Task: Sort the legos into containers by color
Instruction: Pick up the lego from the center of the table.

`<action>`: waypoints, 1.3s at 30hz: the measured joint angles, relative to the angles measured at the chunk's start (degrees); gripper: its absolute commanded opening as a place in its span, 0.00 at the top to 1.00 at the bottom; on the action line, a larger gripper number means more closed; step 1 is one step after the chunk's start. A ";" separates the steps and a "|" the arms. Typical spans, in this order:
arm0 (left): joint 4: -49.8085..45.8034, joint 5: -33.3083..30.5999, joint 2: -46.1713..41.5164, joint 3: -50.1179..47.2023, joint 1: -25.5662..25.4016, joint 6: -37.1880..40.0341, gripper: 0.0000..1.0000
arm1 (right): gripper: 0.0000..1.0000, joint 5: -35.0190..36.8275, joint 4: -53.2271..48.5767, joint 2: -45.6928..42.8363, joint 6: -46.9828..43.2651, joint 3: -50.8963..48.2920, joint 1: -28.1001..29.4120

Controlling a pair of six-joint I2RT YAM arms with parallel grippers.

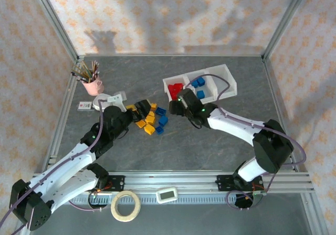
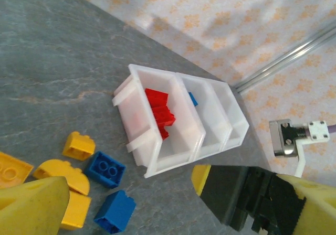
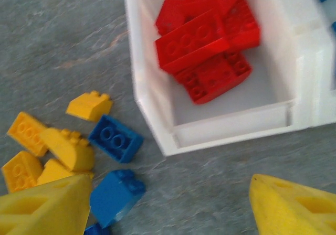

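Right pincer [image 3: 168, 206]: yellow fingers spread wide, nothing between them. It hangs low over the grey marbled counter [image 3: 68, 30], just short of the near wall of the row of three joined white translucent plastic bins [image 3: 152, 104]. End bin, directly ahead of the pincer: a heap of red studded plastic bricks [image 3: 207, 41]. Next bin along, further from the pincer, holds blue studded bricks [image 1: 198, 82]. Off to the side of the pincer, by the finger at the lower left of the right wrist view, is the unsorted pile: loose blue bricks [image 3: 115, 139] closest, yellow-orange bricks [image 3: 68, 148] just beyond them, some flat-topped, some sloped or rounded. Left pincer [image 1: 139, 109] sits over that same pile from the opposite side, fingers well apart, empty as far as you can tell. Handling, by judgement: the bricks look light, rigid, hard and smooth-sided, so a glancing pinch would likely make one skid or pop out. Take a loose blue brick across its two flat side walls, fingers low, off the studs. On the sloped yellow-orange ones, go for the straight ends, not the slanted face.
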 measured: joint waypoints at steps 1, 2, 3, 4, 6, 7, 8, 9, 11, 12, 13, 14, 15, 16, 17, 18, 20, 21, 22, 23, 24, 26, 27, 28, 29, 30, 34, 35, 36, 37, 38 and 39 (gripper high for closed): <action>-0.39 -0.35 -0.72 -0.55 0.00 -0.13 0.01 | 0.20 0.17 0.63 0.59 0.68 0.00 1.09; -0.76 -0.81 -1.60 -1.20 0.00 -0.48 0.01 | 0.19 0.39 1.38 1.46 1.44 0.02 2.32; -1.09 -1.29 -2.32 -1.77 0.00 -0.66 0.01 | 0.19 0.57 1.99 2.62 2.14 0.07 3.52; -1.53 -1.60 -2.93 -2.23 0.00 -0.96 0.01 | 0.19 0.63 2.43 3.58 2.80 0.15 4.26; -2.32 -2.34 -4.28 -3.21 0.00 -1.22 0.01 | 0.19 0.79 3.28 6.32 4.35 0.39 5.57; -2.75 -2.75 -4.76 -3.54 0.00 -1.27 0.01 | 0.19 0.85 3.45 7.41 5.09 0.52 5.90; -3.19 -3.13 -5.31 -3.82 0.00 -1.44 0.01 | 0.19 1.05 3.63 8.76 5.88 0.76 6.21; -3.61 -3.48 -5.73 -3.96 0.00 -1.49 0.01 | 0.19 1.27 3.63 10.05 6.73 1.16 6.45; -3.89 -4.15 -6.56 -4.20 0.00 -1.66 0.01 | 0.18 1.64 3.65 12.17 8.13 2.19 6.75; -4.20 -4.46 -7.04 -4.33 0.00 -1.73 0.01 | 0.18 1.79 3.74 13.16 8.79 2.86 6.86; -4.37 -4.66 -7.43 -4.44 0.00 -1.90 0.01 | 0.18 1.90 3.76 13.84 9.38 3.37 6.99; -4.48 -4.83 -7.76 -4.59 0.00 -2.10 0.01 | 0.18 2.14 3.87 14.53 10.03 3.96 7.02; -4.66 -4.94 -8.02 -4.63 0.00 -2.12 0.01 | 0.18 2.32 4.07 15.19 10.47 4.52 7.04; -4.72 -5.09 -8.17 -4.68 0.00 -2.16 0.01 | 0.18 2.32 4.11 15.72 10.86 5.01 7.08; -4.76 -5.31 -8.24 -4.70 0.00 -2.27 0.01 | 0.18 2.34 4.37 16.41 11.13 5.62 7.08; -4.81 -5.55 -8.28 -4.76 0.00 -2.29 0.01 | 0.18 2.49 4.52 17.20 11.50 6.23 7.10; -4.85 -5.92 -8.28 -4.94 0.00 -2.34 0.01 | 0.20 2.91 4.63 18.62 12.00 7.23 7.21; -4.87 -5.92 -8.28 -5.01 0.00 -2.34 0.01 | 0.21 3.19 4.61 19.34 12.33 7.76 7.26; -4.87 -5.92 -8.28 -5.03 0.00 -2.36 0.01 | 0.22 3.43 4.63 20.02 12.48 8.20 7.34; -4.87 -5.95 -8.28 -5.03 0.00 -2.49 0.01 | 0.23 3.63 4.63 20.68 12.59 8.52 7.34; -4.87 -5.92 -8.28 -5.03 0.00 -2.51 0.01 | 0.24 3.85 4.63 21.29 12.83 8.72 7.34; -4.87 -5.92 -8.28 -5.03 0.00 -2.51 0.01 | 0.27 4.31 4.33 21.88 13.11 8.70 7.34; -4.87 -5.92 -8.28 -5.03 0.00 -2.51 0.01 | 0.29 4.46 4.00 21.90 13.35 8.66 7.34; -4.85 -5.92 -8.28 -5.03 0.00 -2.49 0.01 | 0.31 4.79 3.93 21.90 13.53 8.59 7.34; -4.85 -5.92 -8.28 -5.03 0.00 -2.49 0.01 | 0.32 5.05 3.91 21.90 13.62 8.59 7.34; -4.85 -5.92 -8.28 -5.03 0.00 -2.49 0.01 | 0.34 5.38 3.78 21.90 13.75 8.52 7.34; -4.85 -5.92 -8.26 -5.03 0.00 -2.49 0.01 | 0.36 6.78 3.28 21.24 14.03 7.41 7.37; -4.83 -5.92 -8.26 -5.05 0.00 -2.49 0.01 | 0.36 7.26 2.84 20.76 14.03 7.02 7.43; -4.79 -5.92 -8.26 -5.11 0.00 -2.49 0.01 | 0.36 7.69 2.21 20.17 14.05 6.47 7.45; -4.74 -5.92 -8.26 -5.25 0.00 -2.49 0.01 | 0.36 8.02 1.62 19.74 14.05 6.10 7.45; -4.74 -5.92 -8.24 -5.40 0.00 -2.51 0.01 | 0.37 8.35 0.92 19.21 14.05 5.66 7.48; -4.72 -5.92 -8.17 -5.57 0.00 -2.51 0.01 | 0.38 8.55 0.31 18.73 14.05 5.33 7.48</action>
